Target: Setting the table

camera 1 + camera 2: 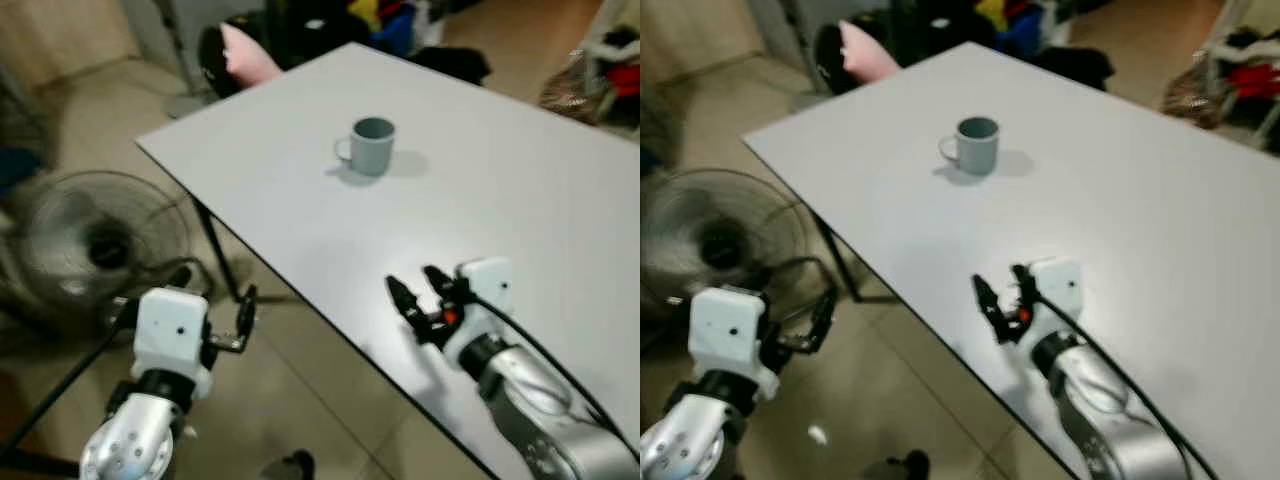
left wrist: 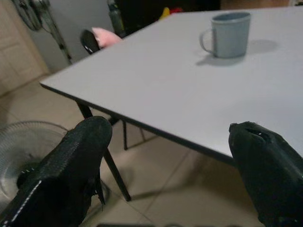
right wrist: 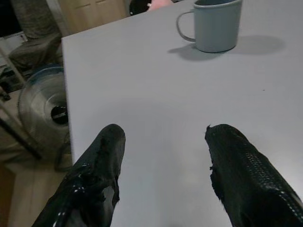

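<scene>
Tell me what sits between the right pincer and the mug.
Nothing: in the right wrist view, only bare grey table stretches from the open right pincer to the mug.

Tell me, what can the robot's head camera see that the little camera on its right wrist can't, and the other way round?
The head view takes in both silver arms: the left gripper hanging off the table's edge over the floor, the right gripper above the white table, plus clutter on the floor beyond the table's far edge. The right wrist view gives a close look along that gripper's two black fingers, spread apart with nothing between them, and a wooden door behind. Both show the grey mug standing upright, the floor fan and something pink past the table.
</scene>
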Controlling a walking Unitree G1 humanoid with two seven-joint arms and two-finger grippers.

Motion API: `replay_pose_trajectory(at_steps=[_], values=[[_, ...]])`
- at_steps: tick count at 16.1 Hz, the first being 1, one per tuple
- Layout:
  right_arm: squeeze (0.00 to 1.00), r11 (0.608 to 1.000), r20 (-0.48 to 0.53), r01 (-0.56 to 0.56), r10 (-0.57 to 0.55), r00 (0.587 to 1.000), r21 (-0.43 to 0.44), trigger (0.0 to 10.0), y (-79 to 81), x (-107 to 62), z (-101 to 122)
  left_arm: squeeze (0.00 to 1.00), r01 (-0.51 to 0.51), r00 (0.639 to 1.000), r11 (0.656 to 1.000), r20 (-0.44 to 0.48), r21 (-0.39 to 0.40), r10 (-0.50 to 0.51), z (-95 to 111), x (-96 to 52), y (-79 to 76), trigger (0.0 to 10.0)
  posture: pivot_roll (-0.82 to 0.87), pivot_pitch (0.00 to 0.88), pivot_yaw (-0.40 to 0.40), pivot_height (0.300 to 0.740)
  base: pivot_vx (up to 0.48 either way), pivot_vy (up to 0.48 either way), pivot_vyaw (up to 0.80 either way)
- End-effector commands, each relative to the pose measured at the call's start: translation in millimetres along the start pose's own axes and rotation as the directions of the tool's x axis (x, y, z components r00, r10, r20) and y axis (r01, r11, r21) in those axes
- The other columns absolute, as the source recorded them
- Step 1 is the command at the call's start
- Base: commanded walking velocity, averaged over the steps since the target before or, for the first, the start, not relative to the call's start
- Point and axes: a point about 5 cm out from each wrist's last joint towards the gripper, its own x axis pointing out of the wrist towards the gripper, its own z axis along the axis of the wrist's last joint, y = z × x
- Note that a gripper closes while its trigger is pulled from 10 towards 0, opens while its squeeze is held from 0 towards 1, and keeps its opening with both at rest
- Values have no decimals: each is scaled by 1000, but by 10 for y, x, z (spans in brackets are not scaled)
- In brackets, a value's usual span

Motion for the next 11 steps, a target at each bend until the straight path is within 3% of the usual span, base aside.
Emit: replay_pose_trajectory(at_steps=[1,11], values=[[0,999,29,-34,34,999,7,10000,60,-5,51,0,-12,1000,1000,-2,23,12,-1,-4,38,10000,-22,67,38,740,0,0,800],[0,998,27,-63,62,998,3,10000,76,-3,55,0,-10,1000,1000,-9,20,10,-14,-20,15,10000,-21,68,28,740,0,0,800]])
